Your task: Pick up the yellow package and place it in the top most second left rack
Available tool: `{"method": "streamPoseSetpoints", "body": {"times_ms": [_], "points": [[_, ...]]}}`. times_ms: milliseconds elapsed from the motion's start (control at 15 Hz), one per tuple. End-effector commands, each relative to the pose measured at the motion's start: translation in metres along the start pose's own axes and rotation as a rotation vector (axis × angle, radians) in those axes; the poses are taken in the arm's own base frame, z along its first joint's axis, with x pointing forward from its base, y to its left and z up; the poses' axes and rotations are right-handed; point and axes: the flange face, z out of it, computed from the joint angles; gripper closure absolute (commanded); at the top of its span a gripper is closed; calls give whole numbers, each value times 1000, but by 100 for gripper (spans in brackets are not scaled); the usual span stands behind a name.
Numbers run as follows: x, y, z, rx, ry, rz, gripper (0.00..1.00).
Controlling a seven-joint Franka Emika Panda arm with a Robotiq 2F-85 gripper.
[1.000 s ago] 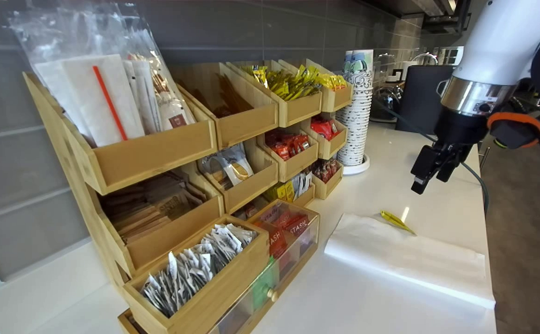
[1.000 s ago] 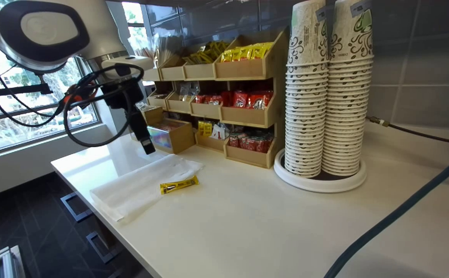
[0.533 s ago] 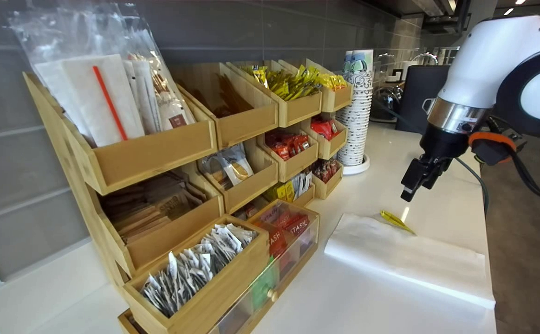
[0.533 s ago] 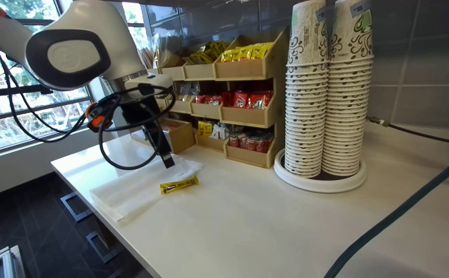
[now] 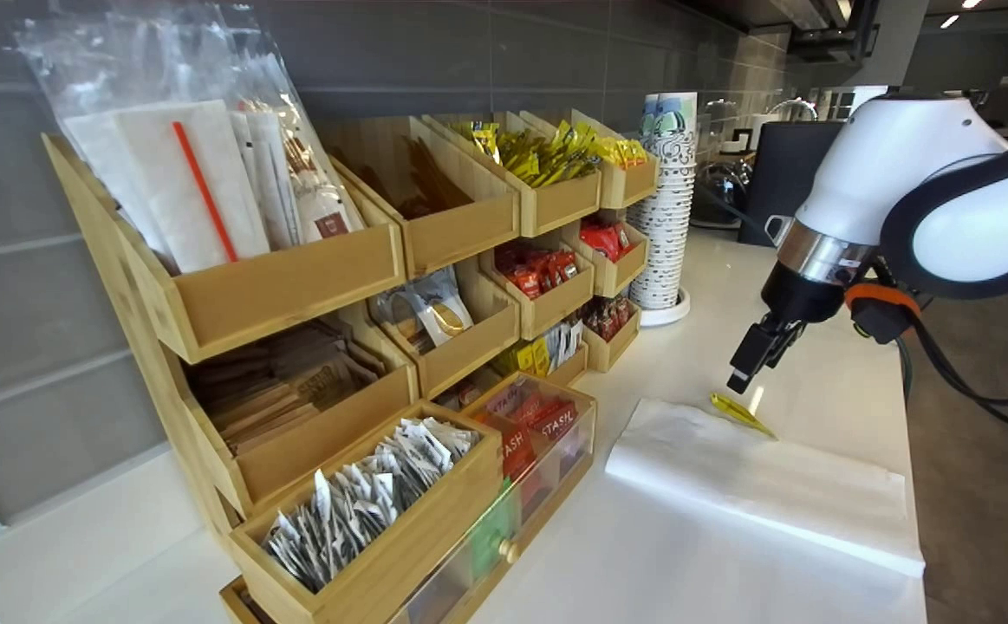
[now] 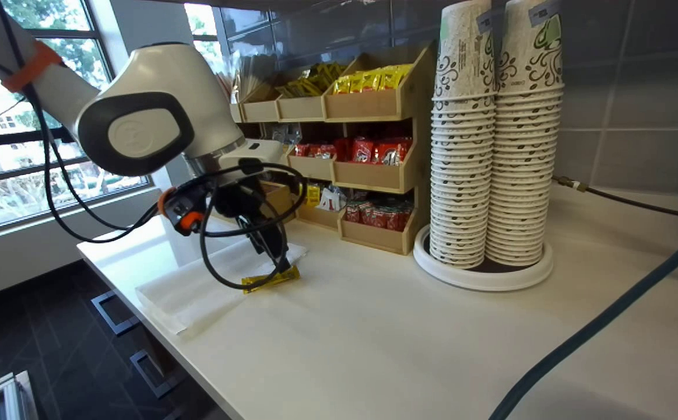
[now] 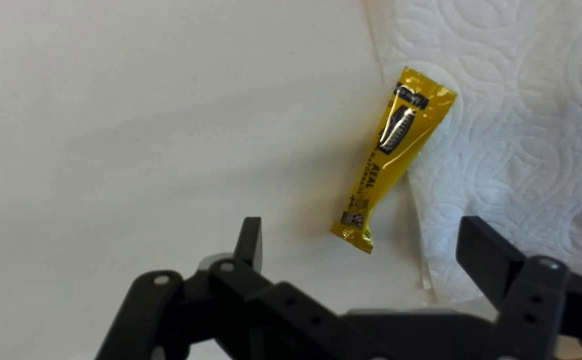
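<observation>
Hovering black two-finger gripper: tilted, low over a glossy white counter; fingers spread wide. Contact with anything below: can't tell.
Flat glossy yellow packet: dark print, reads REAL MAYONNAISE. Lies just under the gripper; narrow end on the counter, showing at the gap between the fingers in the wrist view; wide end over the edge of a white embossed paper towel.
Paper towel spot: folded, on the counter, edge alongside the packet.
White rounded robot arm: reaches down to the gripper.
Light-wood tray: low at the rack's front, full of white-and-grey sachets.
Tiered light-wood rack: three rows of open bins, apart from the packet.
Top row, from left in an exterior view: first bin, clear plastic bag with white paper pieces; second bin, long brown pieces; third and fourth, more yellow packets.
Middle row: red packets toward the cup end.
Patterned white paper cups: two tall upright stacks in a round white tray, beside the rack.
Dark grey tiled wall: behind cups and rack.
Dark-framed window: bright, beyond the arm.
</observation>
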Motion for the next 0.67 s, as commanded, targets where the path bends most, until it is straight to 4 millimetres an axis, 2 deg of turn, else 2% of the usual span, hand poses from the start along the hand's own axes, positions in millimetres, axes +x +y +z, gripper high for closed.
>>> {"method": "streamPoseSetpoints", "body": {"times_ms": [0, 267, 333, 467, 600], "points": [[5, 1, 23, 8, 3, -41, 0], [5, -2, 38, 13, 5, -58, 0], [6, -3, 40, 12, 9, -62, 4], [9, -2, 42, 11, 25, -63, 24], [12, -2, 41, 10, 40, -65, 39]]}}
